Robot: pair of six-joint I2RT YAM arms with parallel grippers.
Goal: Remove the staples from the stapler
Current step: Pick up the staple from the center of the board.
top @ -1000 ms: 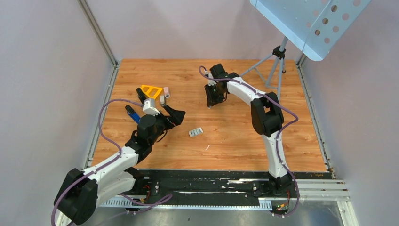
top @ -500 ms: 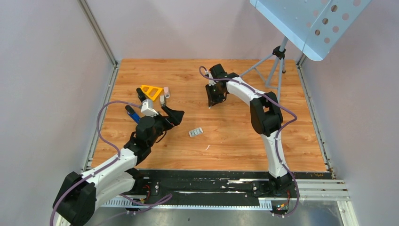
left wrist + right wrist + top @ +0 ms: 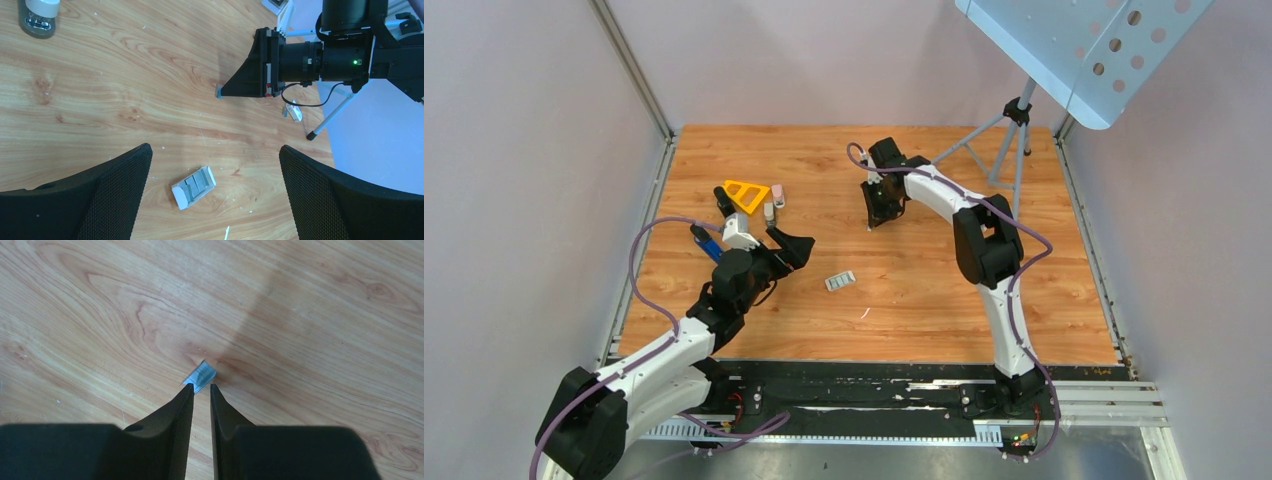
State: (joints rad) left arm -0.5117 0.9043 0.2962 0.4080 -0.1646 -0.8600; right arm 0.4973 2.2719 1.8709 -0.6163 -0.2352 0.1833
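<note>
Far left of the desk (image 3: pixel 924 290) there's a small cluster: blue item (image 3: pixel 708 244), yellow triangle (image 3: pixel 746 193), white vial (image 3: pixel 769 211), pink bit (image 3: pixel 778 194). I can't tell which of these is the stapler, too small.

Left tool (image 3: pixel 215 150) sits just right of that cluster, well above the desk and spread as wide as it goes, with nothing in it. In its wrist view both mesh fingers (image 3: pixel 115 190) have wood and a grey-white block lying on it between them.

Near centre, just right of the left tool, a grey-white block (image 3: pixel 840 281) lies flat on the desk. It looks like a staple strip in a white tray, and nothing is touching it. A thin white sliver (image 3: pixel 865 313) lies a bit nearer and to the right.

Far centre, the right tool (image 3: pixel 200 386) points down at the desk, almost closed, with only a thin slit between the tips. A short strip of staples (image 3: pixel 201 374) lies on the wood right at those tips. I can't tell if it's pinched or only touched.

Far right: tripod (image 3: pixel 1014 130) with a perforated panel (image 3: pixel 1084 50) on top.
</note>
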